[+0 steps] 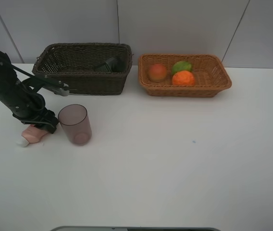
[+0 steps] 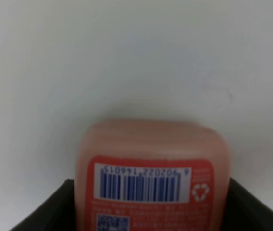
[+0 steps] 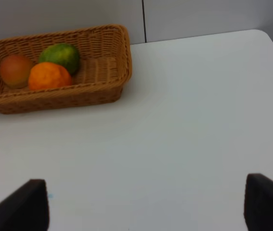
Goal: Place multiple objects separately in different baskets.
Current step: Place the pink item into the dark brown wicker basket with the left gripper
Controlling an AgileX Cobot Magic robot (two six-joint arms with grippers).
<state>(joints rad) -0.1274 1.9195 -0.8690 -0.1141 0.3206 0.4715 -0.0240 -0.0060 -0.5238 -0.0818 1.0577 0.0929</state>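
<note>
Left claw [image 2: 151, 214] pinching tube [image 2: 151, 142], tube lying on desk [image 1: 175, 163] just beside cup [image 1: 74, 124]. Right claw [image 3: 143, 204] hanging spread above desk. Peach [image 1: 157, 72], green fruit [image 1: 181, 66], orange [image 1: 183, 78] sitting in tan basket [image 1: 189, 91].

We see a white table [image 1: 184, 183] across the scene, with a small dark speck [image 1: 193, 142] right of centre. On the far side stands a pale grey wall [image 1: 179, 24] with thin seams [image 1: 117, 21]. A grey strip [image 1: 136, 228] lines the near edge.
</note>
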